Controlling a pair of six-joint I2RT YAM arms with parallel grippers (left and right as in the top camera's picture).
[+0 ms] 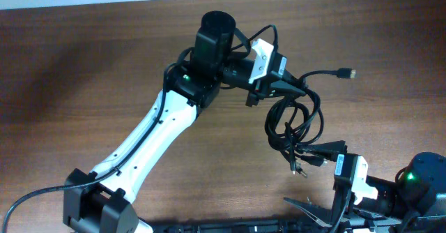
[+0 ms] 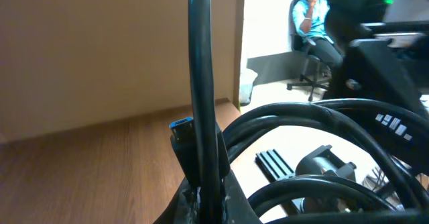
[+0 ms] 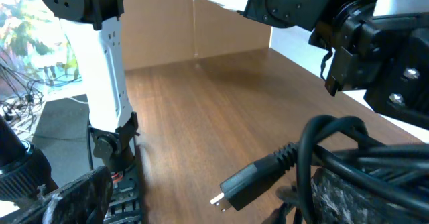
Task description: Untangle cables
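Your left gripper (image 1: pixel 282 86) pinches the cables (image 1: pixel 296 121) at their top end. The bundle runs down-frame. Your right gripper (image 1: pixel 317 181), spread wide, sits nearer the plug ends.

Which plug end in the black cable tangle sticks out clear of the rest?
The small plug poking out alone to the right of the left gripper. The other plug ends are bunched at the lower end of the looped thin black cables.

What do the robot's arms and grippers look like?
The left arm has a long white link with a thin black cable along it; the right arm shows mostly black. Each has a green light and a white wrist plate. The fingers are dark and rough-textured.
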